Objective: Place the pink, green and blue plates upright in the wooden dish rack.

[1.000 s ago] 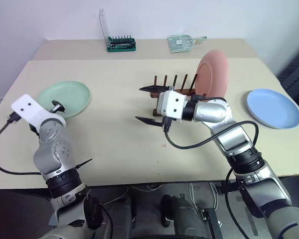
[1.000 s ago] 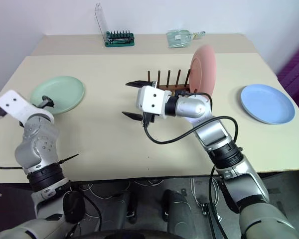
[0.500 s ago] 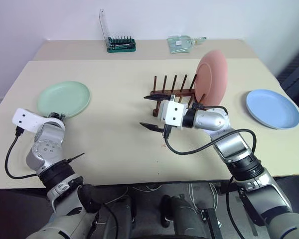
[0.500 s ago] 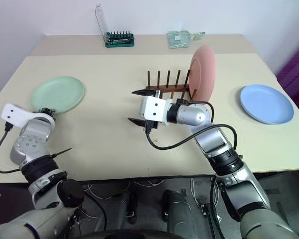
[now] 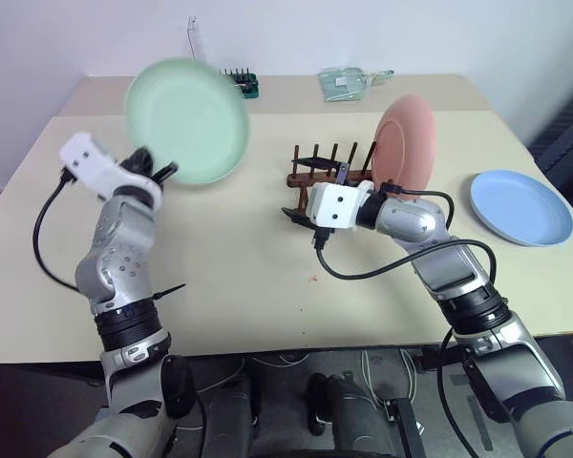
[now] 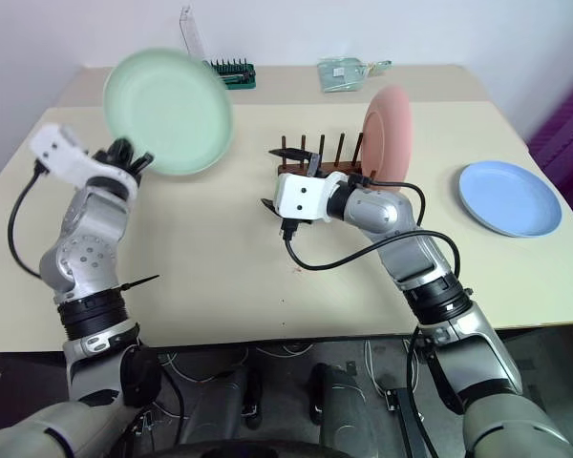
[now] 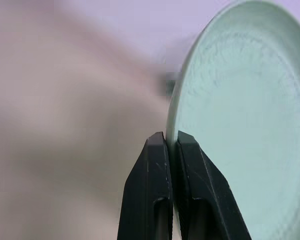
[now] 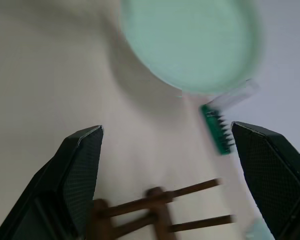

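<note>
Left gripper (image 5: 159,172) pinching green plate (image 5: 187,120) by rim, plate lifted off table (image 5: 229,277), upright. Wooden dish rack (image 5: 327,170) lies to plate's right, mid-table; pink plate (image 5: 408,145) fills right-end slot. Right gripper (image 8: 165,185) spread wide beside rack. Blue plate (image 5: 522,207) flat near right edge.

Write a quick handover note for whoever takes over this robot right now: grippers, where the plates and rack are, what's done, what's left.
Left gripper: jaws shut on the rim of the green plate, held up off the table.
Right gripper: jaws wide open, holding nothing, beside the near end of the wooden dish rack.
Pink plate: standing upright at the rack's right end.
Blue plate: flat on the table, far right.
Done: pink racked, green picked up.
Left: slot the green plate upright between the pegs, then fetch and rack the blue one.
</note>
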You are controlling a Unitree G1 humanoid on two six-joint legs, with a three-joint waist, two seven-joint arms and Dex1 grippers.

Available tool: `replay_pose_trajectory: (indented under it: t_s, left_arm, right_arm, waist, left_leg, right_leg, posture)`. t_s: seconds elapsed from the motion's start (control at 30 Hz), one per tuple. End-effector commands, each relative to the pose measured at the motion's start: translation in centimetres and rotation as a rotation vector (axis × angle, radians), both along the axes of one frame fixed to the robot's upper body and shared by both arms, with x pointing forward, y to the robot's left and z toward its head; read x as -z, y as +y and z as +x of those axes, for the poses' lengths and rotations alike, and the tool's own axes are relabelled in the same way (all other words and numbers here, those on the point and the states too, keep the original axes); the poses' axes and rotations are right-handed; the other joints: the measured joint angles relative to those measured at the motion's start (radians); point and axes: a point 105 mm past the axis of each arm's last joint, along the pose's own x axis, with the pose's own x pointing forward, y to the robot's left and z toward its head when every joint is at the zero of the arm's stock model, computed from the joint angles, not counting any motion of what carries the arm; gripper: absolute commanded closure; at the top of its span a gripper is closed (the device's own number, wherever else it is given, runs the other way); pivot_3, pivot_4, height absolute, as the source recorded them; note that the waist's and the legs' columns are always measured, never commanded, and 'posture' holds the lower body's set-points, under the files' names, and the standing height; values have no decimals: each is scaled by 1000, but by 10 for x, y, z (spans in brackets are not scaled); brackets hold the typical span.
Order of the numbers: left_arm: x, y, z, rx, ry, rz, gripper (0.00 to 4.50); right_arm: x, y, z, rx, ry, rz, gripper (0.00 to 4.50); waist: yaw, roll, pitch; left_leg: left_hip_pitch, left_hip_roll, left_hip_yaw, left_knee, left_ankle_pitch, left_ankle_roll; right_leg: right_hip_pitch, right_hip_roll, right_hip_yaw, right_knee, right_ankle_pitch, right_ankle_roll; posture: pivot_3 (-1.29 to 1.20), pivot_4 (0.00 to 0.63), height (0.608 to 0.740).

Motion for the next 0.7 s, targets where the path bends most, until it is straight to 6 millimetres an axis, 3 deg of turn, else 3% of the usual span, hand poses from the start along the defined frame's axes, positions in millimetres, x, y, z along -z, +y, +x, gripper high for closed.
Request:
replay_pose_trajectory:
  t_s: [0.03, 0.17, 0.47, 0.57, 0.7]
  left_arm:
    - [-28, -28, -6, 74, -89, 45, 4452]
    - [-40, -65, -11, 192, -108, 55, 4452]
    - [-55, -107, -22, 352, -142, -15, 4452]
    - [-54, -109, -21, 357, -140, -8, 4500]
    - [-52, -107, -20, 352, -130, -12, 4500]
  right_arm:
    - [-20, 5, 5, 5, -149, -14, 308]
    - [-25, 6, 17, 40, -251, -57, 308]
    - [-20, 4, 36, 89, -309, -129, 308]
    - [-22, 2, 39, 100, -321, -129, 1235]
    - [-25, -2, 41, 121, -360, -135, 3185]
  waist:
    - [-2, 0, 0]
    - [-1, 0, 0]
    - [-1, 0, 0]
    - [-2, 0, 0]
    - [-1, 0, 0]
  left_leg:
    - [0, 0, 0, 0, 0, 0]
    - [0, 0, 0, 0, 0, 0]
    - [0, 0, 0, 1, 0, 0]
    - [0, 0, 0, 0, 0, 0]
    - [0, 0, 0, 1, 0, 0]
  right_leg:
    - [0, 0, 0, 0, 0, 0]
    - [0, 1, 0, 0, 0, 1]
    - [0, 1, 1, 0, -1, 1]
    - [0, 1, 1, 0, -1, 1]
    - [0, 1, 1, 0, -1, 1]
  posture:
    - [0, 150, 730]
    - [0, 150, 730]
    - [0, 150, 730]
    - [0, 150, 730]
    - [0, 150, 730]
